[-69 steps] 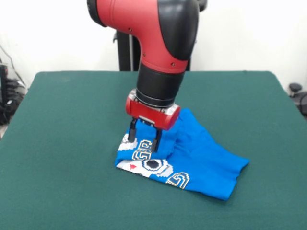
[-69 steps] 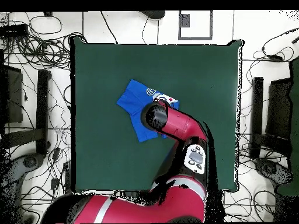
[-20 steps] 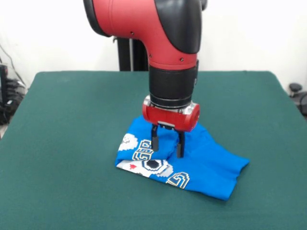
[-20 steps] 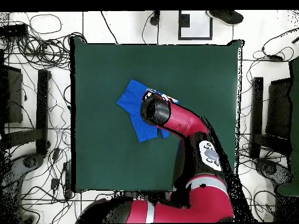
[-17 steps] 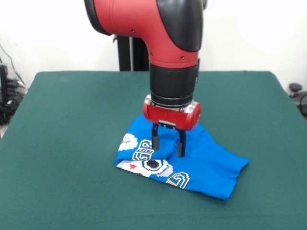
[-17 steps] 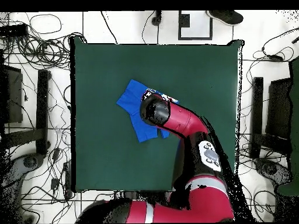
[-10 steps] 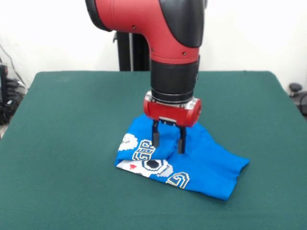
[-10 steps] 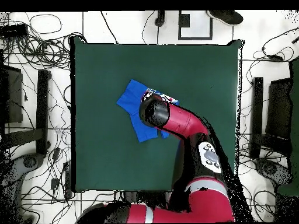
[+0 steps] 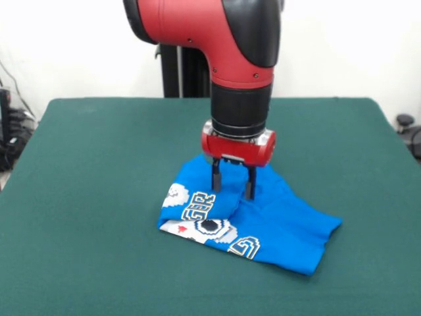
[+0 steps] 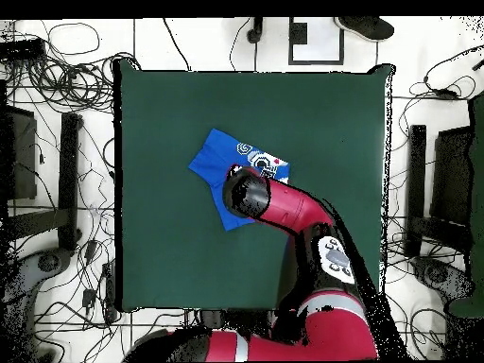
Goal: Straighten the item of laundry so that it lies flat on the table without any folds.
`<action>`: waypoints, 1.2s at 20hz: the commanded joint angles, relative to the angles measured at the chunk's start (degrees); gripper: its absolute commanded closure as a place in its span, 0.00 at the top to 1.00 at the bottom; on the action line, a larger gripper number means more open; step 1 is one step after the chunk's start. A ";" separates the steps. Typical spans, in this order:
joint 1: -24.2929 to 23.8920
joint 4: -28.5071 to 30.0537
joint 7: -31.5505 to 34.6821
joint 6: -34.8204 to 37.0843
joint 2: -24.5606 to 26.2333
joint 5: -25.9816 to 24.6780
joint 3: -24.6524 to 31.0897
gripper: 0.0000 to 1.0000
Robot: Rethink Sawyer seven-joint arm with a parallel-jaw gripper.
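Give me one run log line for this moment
gripper: open, jaws over shirt | T-shirt: folded, graphic showing | table: shirt not yet flat

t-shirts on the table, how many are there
1. A single blue T-shirt lies crumpled near the middle of the green table, its pixel graphic showing on the near folded edge in the front view. The tool stands over it, open. Nothing else appears on the felt.

table (image 9: 99, 197): dark green cloth | on it: crumpled blue T-shirt (image 9: 283, 220), folded
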 commanded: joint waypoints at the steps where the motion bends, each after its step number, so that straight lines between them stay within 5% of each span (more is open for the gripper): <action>1: -0.10 5.81 5.34 -2.09 0.97 -3.16 6.74 1.00; 24: -0.23 4.06 6.71 -3.76 3.37 -3.76 7.02 1.00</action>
